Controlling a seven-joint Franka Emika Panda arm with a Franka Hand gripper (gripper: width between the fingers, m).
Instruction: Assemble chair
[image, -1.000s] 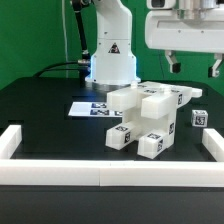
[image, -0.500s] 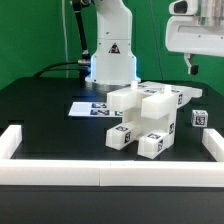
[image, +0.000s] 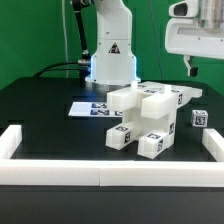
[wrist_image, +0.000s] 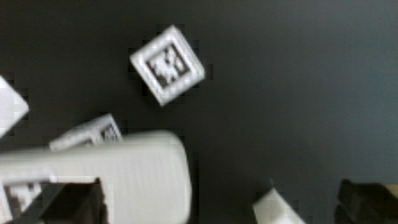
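Presently: gripper (image: 208, 64) spread wide, empty, above chair (image: 148, 115); advisable to centre over loose cube (image: 199, 118) before closing.

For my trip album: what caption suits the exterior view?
A robot gripper hangs high over white chair parts clustered on a black table.

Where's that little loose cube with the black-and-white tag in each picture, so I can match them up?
Exterior view: the small tagged cube stands alone at the exterior view's right, beside the chair.
Wrist view: probably the same cube, tag facing the camera, alone on bare table.
Shared landmark: the black table.
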